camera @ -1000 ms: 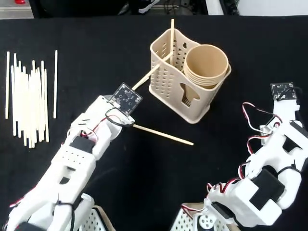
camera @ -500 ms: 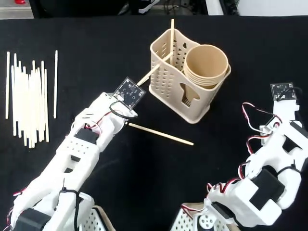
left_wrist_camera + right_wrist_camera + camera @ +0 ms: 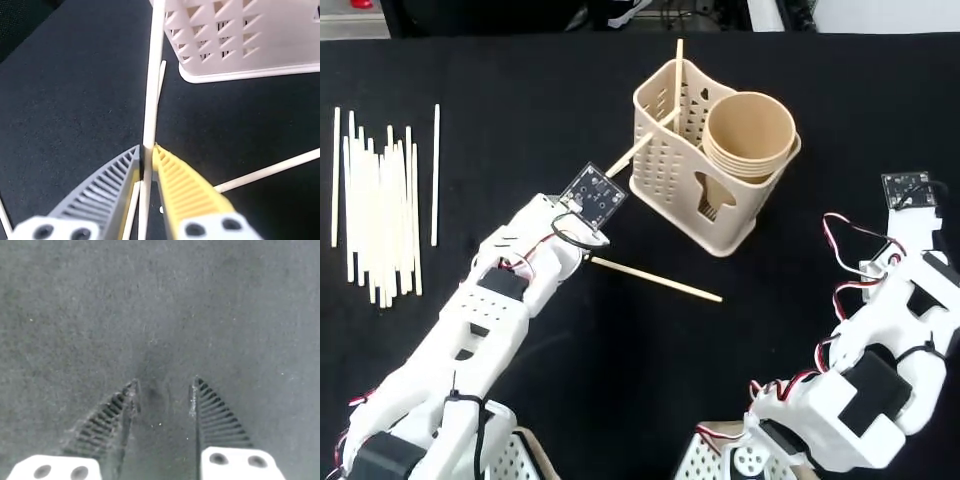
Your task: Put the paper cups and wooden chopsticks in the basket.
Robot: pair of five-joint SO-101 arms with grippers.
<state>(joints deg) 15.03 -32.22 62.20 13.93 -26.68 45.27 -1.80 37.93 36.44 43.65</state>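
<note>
The left gripper [image 3: 147,150], with ribbed grey and yellow fingers, pinches a slim wooden chopstick [image 3: 152,75] just beside the perforated cream basket [image 3: 665,160], which holds the nested paper cups [image 3: 750,130]. The right gripper [image 3: 162,390] hangs with its fingers parted over the matte black table [image 3: 160,300].

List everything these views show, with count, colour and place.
Beige perforated plastic basket: one, beige, mid-table toward the back.
Nested tan paper cups: one stack of several, tan, inside the basket.
Upright wooden chopstick: one, pale wood, standing in the basket beside the cups.
Held wooden chopstick: one, pale wood, slanting toward the basket.
Loose wooden chopstick: one, pale wood, flat on the cloth in front of the basket.
Pile of wooden chopsticks: too packed to count, pale wood, table's far left in the high view.
Black table cloth: one, black, under everything.
Left gripper: one, grey and yellow fingers, shut on the held chopstick.
Right gripper: one, open, over black cloth.
</note>
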